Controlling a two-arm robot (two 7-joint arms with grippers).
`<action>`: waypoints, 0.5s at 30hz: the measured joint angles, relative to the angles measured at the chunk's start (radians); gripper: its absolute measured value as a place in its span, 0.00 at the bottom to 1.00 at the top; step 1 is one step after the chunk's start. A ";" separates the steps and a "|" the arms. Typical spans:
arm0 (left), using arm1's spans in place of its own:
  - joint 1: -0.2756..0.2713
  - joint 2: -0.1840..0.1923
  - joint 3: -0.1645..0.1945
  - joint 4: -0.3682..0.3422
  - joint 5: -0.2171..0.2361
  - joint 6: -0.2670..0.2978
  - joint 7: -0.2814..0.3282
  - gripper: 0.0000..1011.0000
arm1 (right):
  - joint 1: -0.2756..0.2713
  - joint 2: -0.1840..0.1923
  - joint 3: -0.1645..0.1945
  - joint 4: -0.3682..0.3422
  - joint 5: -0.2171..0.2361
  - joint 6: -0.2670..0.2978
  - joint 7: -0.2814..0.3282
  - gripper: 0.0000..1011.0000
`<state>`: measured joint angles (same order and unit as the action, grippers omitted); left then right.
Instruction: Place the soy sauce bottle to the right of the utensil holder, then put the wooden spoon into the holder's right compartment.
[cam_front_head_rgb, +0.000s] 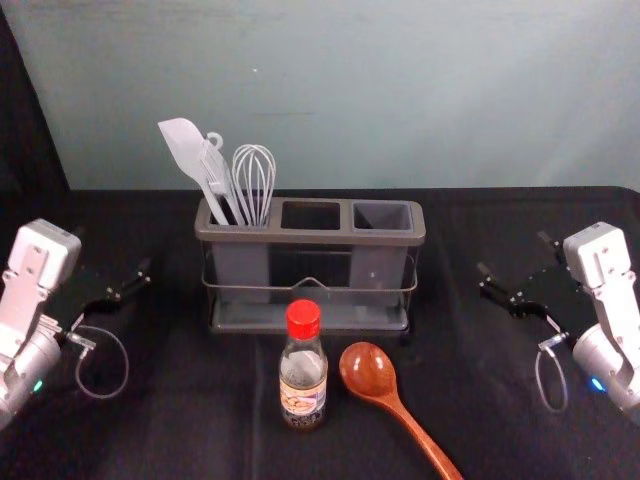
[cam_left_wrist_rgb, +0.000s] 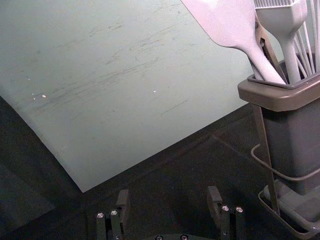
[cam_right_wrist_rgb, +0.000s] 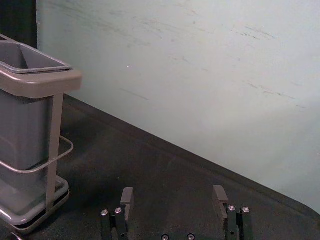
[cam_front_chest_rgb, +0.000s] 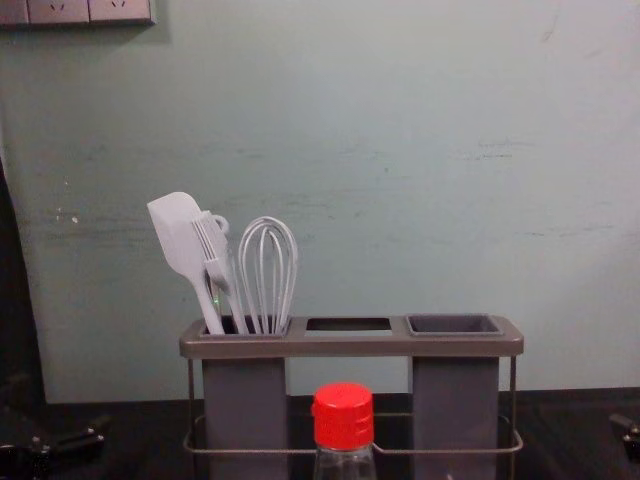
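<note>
I have both grippers wide open and empty: the left gripper (cam_front_head_rgb: 113, 256) is off the utensil holder's (cam_front_head_rgb: 309, 237) left side, the right gripper (cam_front_head_rgb: 513, 253) off its right. The soy sauce bottle (cam_front_head_rgb: 303, 376) stands upright before the holder, red cap up. Just right of it, the wooden spoon (cam_front_head_rgb: 393, 402) lies diagonally, bowl toward the holder, handle running nearer me and rightward.

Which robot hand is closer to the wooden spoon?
Right. The right gripper is to the right of the spoon, beyond the holder's right end; the left gripper is farther off, past the holder's left end.
</note>
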<state>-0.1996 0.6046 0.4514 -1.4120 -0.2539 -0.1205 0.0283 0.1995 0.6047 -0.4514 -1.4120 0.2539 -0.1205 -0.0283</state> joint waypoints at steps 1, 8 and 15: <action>0.000 0.000 0.000 0.000 0.000 0.000 0.000 1.00 | 0.000 0.000 0.000 0.000 0.000 0.000 0.000 0.99; 0.000 0.000 0.000 0.000 0.000 0.000 0.000 1.00 | 0.000 0.000 0.000 0.000 0.000 0.000 0.000 0.99; 0.000 0.000 0.000 0.000 0.000 0.000 0.000 1.00 | -0.016 0.008 0.019 -0.017 -0.002 -0.010 0.001 0.99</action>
<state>-0.1995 0.6047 0.4514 -1.4120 -0.2539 -0.1205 0.0283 0.1837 0.6127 -0.4325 -1.4289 0.2517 -0.1303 -0.0271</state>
